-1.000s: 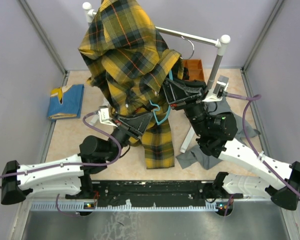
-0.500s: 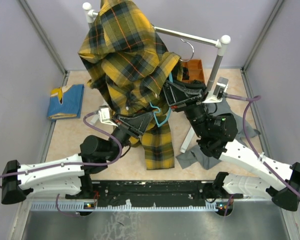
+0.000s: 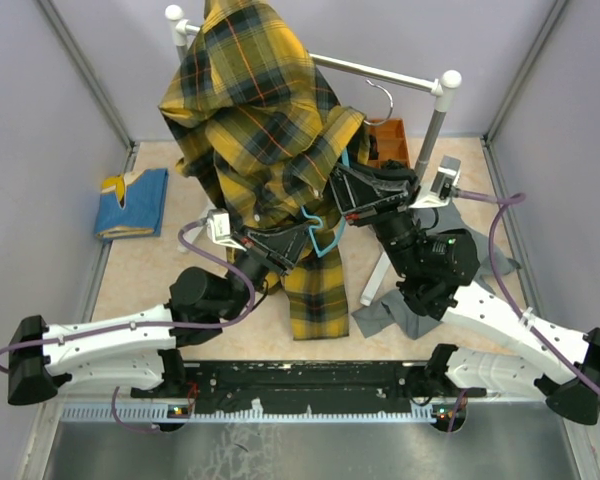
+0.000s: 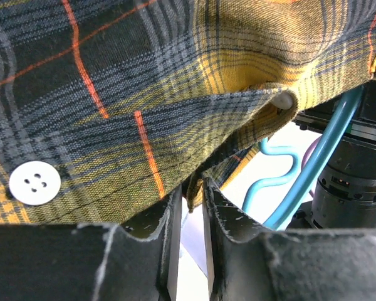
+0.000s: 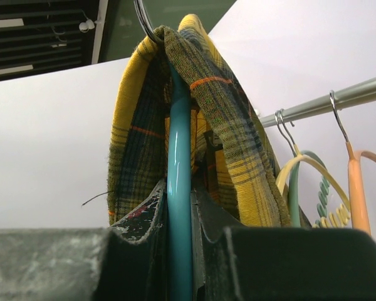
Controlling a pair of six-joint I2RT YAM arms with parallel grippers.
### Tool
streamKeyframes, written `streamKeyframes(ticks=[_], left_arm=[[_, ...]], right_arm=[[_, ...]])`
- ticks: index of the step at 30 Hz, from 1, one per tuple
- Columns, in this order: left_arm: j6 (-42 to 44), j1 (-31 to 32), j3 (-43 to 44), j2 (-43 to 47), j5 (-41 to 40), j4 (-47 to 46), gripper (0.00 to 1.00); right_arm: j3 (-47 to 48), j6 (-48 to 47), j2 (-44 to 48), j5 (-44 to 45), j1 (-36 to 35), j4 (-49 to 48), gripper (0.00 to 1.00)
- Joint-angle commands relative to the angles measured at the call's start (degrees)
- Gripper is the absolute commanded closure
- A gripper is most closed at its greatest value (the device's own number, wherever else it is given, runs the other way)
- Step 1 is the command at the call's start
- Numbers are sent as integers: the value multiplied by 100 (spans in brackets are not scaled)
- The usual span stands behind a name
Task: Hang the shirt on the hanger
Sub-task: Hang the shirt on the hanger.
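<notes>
The yellow and black plaid shirt [image 3: 250, 110] hangs bunched on the teal hanger, its tail reaching the table. My left gripper [image 3: 298, 238] sits under its lower folds. In the left wrist view the narrow jaws [image 4: 192, 191] pinch a hem edge of the shirt [image 4: 113, 94], with the teal hanger [image 4: 319, 157] just to the right. My right gripper [image 3: 342, 195] is shut on the hanger [image 3: 325, 235]. In the right wrist view the hanger's arm [image 5: 178, 188] runs up between the jaws [image 5: 178, 204], and the shirt [image 5: 232, 125] is draped over its top below the hook.
The rack rail [image 3: 380, 72] crosses the back with a metal hook [image 3: 382, 100] on it. Yellow [image 5: 294, 166], green [image 5: 293, 194] and orange [image 5: 354, 188] hangers hang there. A blue cloth [image 3: 135, 200] lies left, a grey garment [image 3: 400, 315] right, an orange box [image 3: 388, 140] behind.
My left gripper has shifted slightly to the right with the shirt's edge in it. The shirt folds and hanger have moved slightly right with both arms.
</notes>
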State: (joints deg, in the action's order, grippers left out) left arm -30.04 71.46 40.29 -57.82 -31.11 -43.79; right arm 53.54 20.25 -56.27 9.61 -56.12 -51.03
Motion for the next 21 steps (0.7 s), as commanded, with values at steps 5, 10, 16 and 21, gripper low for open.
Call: streamKeyframes(ticks=[5,10,16,21], left_arm=[[114,-114,428,-60,7,185,100],[237,-137,470,-4,120,558,100],[97,-133,387,78,443,1515,100],[-245,-125,48,140,892,1782,100]], right_arm=[[72,140,334,97,-39,-917,100],[86,49,347,191,-47,-935,100],[156,-213,343,479,-40,-1009,100],[153,-370,256,700,-44,-1176,100]])
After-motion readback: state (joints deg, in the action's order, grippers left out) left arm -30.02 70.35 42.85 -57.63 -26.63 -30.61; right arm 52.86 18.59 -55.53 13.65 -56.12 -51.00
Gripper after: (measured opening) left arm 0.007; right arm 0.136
